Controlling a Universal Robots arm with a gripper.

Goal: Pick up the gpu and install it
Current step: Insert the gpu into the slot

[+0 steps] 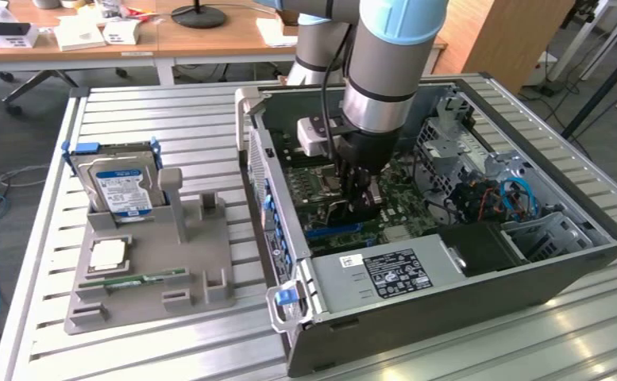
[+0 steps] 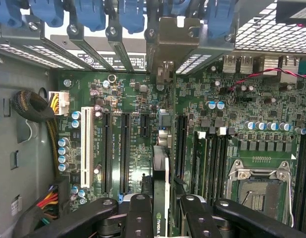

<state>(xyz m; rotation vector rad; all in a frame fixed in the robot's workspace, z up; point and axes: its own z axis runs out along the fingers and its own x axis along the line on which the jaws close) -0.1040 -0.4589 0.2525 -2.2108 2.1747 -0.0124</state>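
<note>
At the left on the slatted table (image 1: 128,357), the grey holder (image 1: 197,262) carries the hard drive (image 1: 121,186) and the memory stick (image 1: 133,279). The gpu (image 2: 161,168) is over in the open computer case (image 1: 562,274), so the pick-up is done.

Further in, past the labelled power supply (image 1: 393,270), the gripper (image 1: 357,197) is clamped on the card, its fingers (image 2: 138,213) pressed to either face in the wrist view. The card stands on edge over the motherboard (image 2: 118,99), in line with the expansion slots. Its metal bracket (image 2: 165,44) sits up by the rear openings and their blue latches (image 2: 88,12).

Seating is what's left, I'd judge. From this angle I can't tell whether the card's lower edge is in a slot or just above one.

The arm (image 1: 387,63) reaches straight down into the case, wrist vertical, with desks (image 1: 181,40) beyond it.
</note>
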